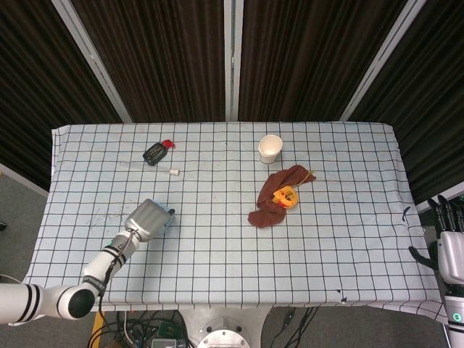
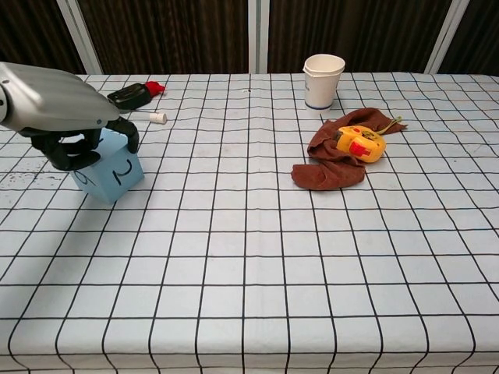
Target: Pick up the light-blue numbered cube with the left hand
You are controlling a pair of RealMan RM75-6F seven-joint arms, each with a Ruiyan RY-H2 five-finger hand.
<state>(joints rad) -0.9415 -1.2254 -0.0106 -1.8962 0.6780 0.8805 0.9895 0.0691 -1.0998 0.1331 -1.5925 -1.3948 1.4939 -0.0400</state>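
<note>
The light-blue cube (image 2: 115,176), marked with a black "2", is tilted at the left side of the checked table (image 2: 257,257). My left hand (image 2: 69,117) grips it from above, with dark fingers (image 2: 129,134) curled over its top. From the head camera only a sliver of the cube (image 1: 167,222) shows under my left hand (image 1: 148,217). Whether the cube's lowest corner still touches the cloth I cannot tell. Off the table's right edge, my right hand (image 1: 449,243) holds nothing, fingers apart and pointing forward.
A white paper cup (image 2: 323,80) stands at the back. A brown cloth (image 2: 331,160) with a yellow tape measure (image 2: 359,142) lies right of centre. At the back left are a black device with a red tip (image 2: 131,96) and a thin white-capped tube (image 2: 117,114).
</note>
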